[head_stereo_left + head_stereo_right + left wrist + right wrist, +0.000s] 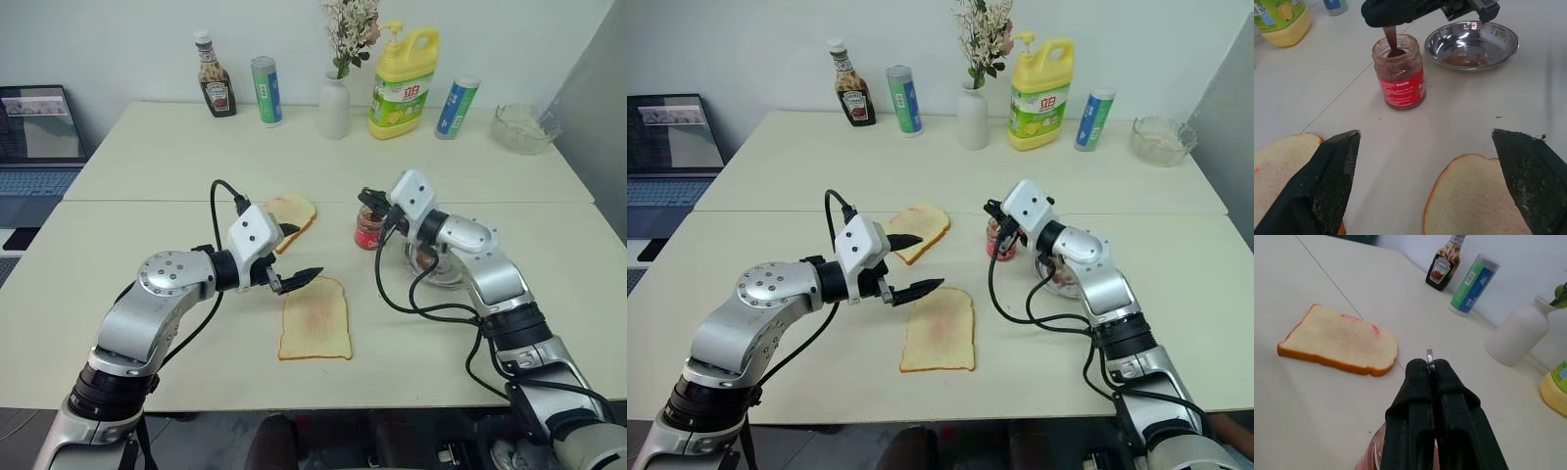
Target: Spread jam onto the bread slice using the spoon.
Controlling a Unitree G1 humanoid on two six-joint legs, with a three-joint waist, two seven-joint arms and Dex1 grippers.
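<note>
Right pincer (1415,12) pinching spoon (1392,41), bowl dipped in jam (1399,73). Bread slice (315,319) lies near-left of jar, long axis near-far. Left pincer (294,257) spread, hovering beside slice.

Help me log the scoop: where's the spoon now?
In the left wrist view, the spoon dips into the jam jar beside the steel dish, held by the right pincer.

Two pale tables (147,166) stand pushed together against a plain white wall (127,39).
</note>
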